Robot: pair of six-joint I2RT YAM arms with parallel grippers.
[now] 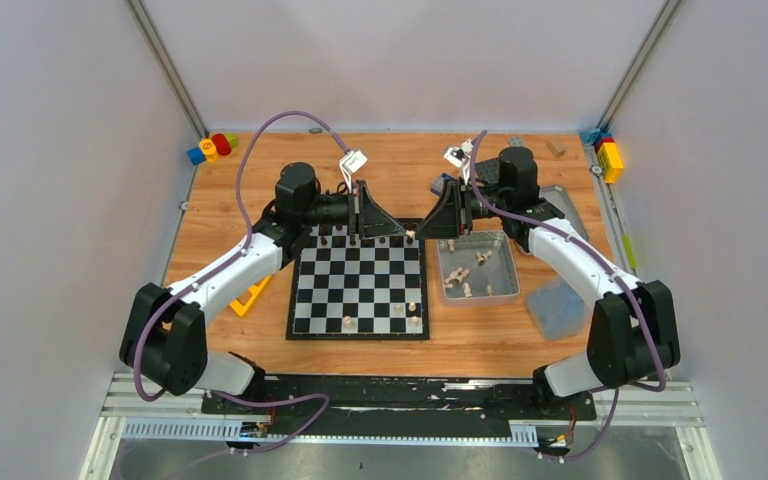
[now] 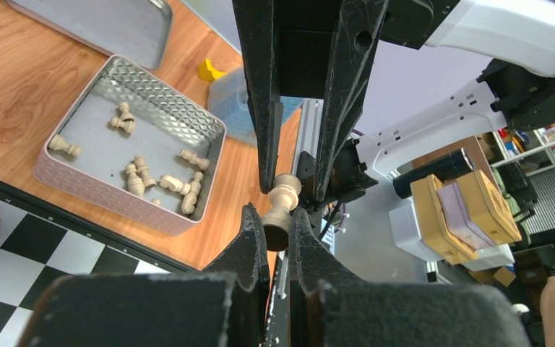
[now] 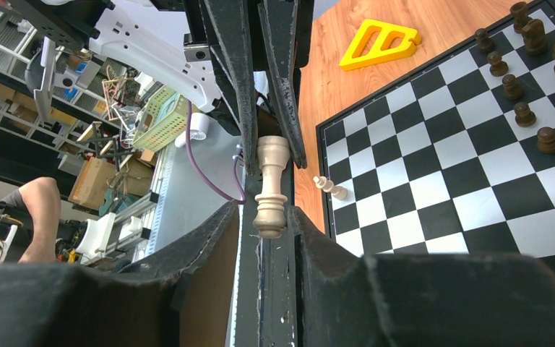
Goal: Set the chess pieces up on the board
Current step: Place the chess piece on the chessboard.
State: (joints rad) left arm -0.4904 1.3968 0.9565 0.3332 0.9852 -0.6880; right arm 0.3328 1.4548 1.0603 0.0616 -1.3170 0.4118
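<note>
Clamping narrowly with left end effector (image 2: 276,214) while right end effector (image 3: 267,210) closes, hovering above desk (image 1: 480,345) at far edge of board (image 1: 360,300), passing one pale piece (image 3: 271,173). Judging it light, stiff, slippery; best gripping at the waist. Catching tin (image 2: 94,116) of spares (image 2: 134,177) from left wrist, missing from right.

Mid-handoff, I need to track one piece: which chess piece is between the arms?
Look above the board's far right corner, where left gripper meets right gripper. The pale piece hangs airborne between them, unlike those on squares or in the tin.
</note>
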